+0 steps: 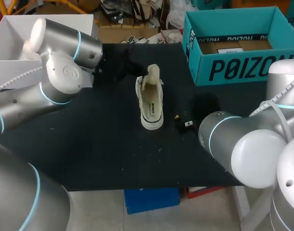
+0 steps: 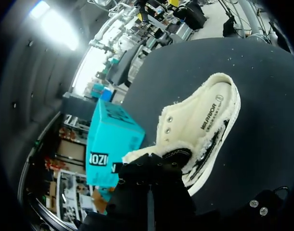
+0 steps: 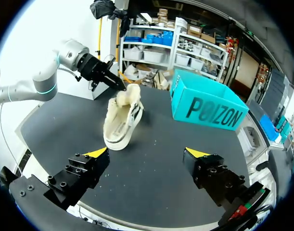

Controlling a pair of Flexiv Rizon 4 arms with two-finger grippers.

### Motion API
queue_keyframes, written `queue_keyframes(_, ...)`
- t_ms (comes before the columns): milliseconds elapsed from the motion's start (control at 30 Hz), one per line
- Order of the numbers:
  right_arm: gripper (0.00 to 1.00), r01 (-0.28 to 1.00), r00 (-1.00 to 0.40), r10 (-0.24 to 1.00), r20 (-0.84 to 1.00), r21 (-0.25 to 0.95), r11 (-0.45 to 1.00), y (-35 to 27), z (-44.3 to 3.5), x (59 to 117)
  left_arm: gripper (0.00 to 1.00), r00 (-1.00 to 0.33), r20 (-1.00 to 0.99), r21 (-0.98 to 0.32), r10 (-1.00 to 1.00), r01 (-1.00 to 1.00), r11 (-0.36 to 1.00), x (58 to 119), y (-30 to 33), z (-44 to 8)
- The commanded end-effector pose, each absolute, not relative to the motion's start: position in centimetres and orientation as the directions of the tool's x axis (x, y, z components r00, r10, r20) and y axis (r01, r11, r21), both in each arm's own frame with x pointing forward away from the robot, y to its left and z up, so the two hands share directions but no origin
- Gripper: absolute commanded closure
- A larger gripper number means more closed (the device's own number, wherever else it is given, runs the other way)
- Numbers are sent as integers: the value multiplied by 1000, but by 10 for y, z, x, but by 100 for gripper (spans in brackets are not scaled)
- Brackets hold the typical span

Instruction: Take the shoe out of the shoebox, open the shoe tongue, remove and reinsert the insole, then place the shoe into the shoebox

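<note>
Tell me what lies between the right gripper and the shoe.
Only bare black table: in the right wrist view nothing lies between the open right gripper and the shoe ahead of it.

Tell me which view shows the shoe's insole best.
Left wrist view: the insole faces the camera close up, from heel to midfoot. The head view shows it from above, but small. The right wrist view looks into the shoe from its heel end; only part of the insole can be made out there, small.
</note>
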State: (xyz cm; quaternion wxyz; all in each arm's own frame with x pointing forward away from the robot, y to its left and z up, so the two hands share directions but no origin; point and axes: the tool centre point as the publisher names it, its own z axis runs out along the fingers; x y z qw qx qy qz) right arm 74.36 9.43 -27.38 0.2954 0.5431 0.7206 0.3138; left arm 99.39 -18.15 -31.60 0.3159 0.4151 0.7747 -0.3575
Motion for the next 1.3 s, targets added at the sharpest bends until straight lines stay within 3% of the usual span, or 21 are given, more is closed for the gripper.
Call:
queue_keyframes(33, 0, 596, -232, 969, -86, 774, 211, 96, -275, 743, 100, -423, -814, -275, 398, 884, 377, 985, -174, -302)
queue_keyframes(333, 0, 596, -232, 969, -86, 774, 211, 96, -275, 743, 100, -372, -869, -230, 326, 887, 400, 994, -163, -271)
queue_keyframes(767, 0, 596, -232, 969, -86, 774, 211, 96, -275, 743, 100, -418, -815, -193, 401, 849, 492, 1048, -185, -296)
queue_keyframes(1300, 0, 596, -232, 969, -86, 774, 211, 96, -275, 743, 100, -461, -753, -266, 470, 866, 423, 1026, -196, -331)
